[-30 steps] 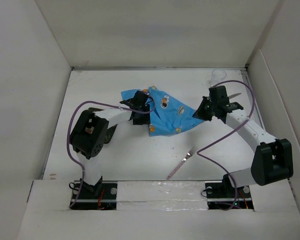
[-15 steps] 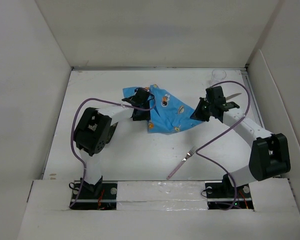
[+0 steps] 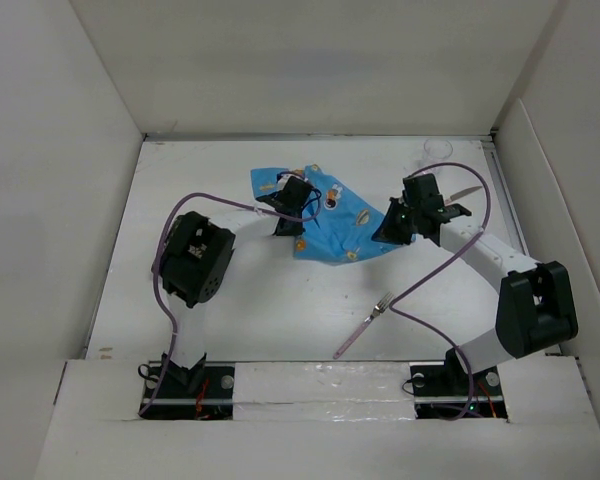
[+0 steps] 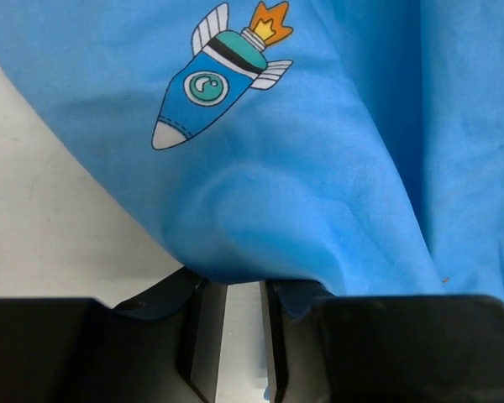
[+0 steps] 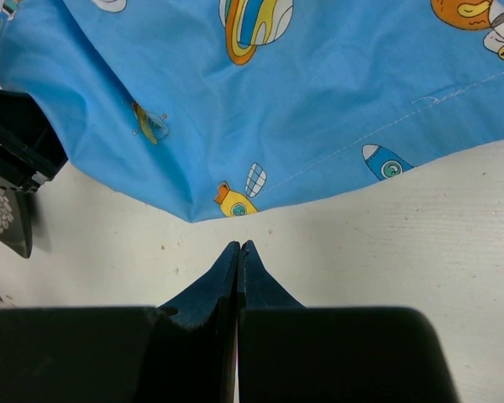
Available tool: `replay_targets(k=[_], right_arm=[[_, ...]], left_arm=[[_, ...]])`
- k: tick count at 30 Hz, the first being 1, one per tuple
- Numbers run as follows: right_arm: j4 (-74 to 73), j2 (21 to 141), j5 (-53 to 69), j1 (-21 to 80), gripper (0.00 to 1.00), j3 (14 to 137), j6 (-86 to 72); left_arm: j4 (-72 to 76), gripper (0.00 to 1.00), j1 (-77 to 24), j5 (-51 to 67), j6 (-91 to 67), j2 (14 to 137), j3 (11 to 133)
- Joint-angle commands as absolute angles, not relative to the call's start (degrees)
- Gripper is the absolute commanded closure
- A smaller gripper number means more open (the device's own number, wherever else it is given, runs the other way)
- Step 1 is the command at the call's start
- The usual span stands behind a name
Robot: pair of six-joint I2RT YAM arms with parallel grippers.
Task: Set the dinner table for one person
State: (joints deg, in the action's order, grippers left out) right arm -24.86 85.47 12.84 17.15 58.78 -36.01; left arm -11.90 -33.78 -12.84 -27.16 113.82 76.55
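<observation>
A blue cartoon-printed placemat [image 3: 342, 225] lies bunched on the white dinner table [image 3: 260, 310], behind the middle. My left gripper [image 3: 298, 222] is at its left part. In the left wrist view the cloth [image 4: 319, 168] drapes over the fingertips, and the gripper [image 4: 244, 294] is closing, with a narrow gap left between the jaws. My right gripper [image 3: 386, 232] is at the placemat's right edge. In the right wrist view it [image 5: 238, 248] is fully shut and empty, tips just short of the cloth's hem [image 5: 319, 101].
A fork [image 3: 370, 322] lies on the table at the front, right of the middle. A knife [image 3: 465, 190] lies behind the right arm. A clear glass [image 3: 438, 152] stands at the back right corner. White walls enclose the table.
My left gripper has moved back, dragging the placemat's left part with it. My right gripper has moved left. The cloth is more bunched.
</observation>
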Motion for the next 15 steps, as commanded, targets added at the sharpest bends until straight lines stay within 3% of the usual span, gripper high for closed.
replay_targets(k=[1,6,9,10,13,15], right_arm=[[-22.5,84.8,13.4,17.9,1.0,60.4,-34.8],[-22.9,84.7,11.8,17.4,0.99,60.2,-34.3],[-22.8,84.2,10.8,16.3,0.92,59.6,-34.6],[-22.9,84.2,9.2,15.7,0.89,59.2,-35.2],[-23.2,84.2,5.6,14.2,0.63,58.7,-36.5],[-24.5,85.0,3.3,13.5,0.55,59.1,-37.0]], left_arm=[[-13.4,0.82,-33.8,-17.4,-27.2,115.7,76.6],[-13.4,1.0,-33.8,-20.9,-26.7,115.1,76.5],[-13.7,1.0,-33.8,-22.3,-25.9,113.2,76.2],[-13.8,1.0,-33.8,-22.7,-25.7,111.6,75.9],[-13.4,1.0,-33.3,-23.6,-24.5,107.6,73.1],[-13.3,1.0,-33.3,-23.6,-24.1,105.2,71.9]])
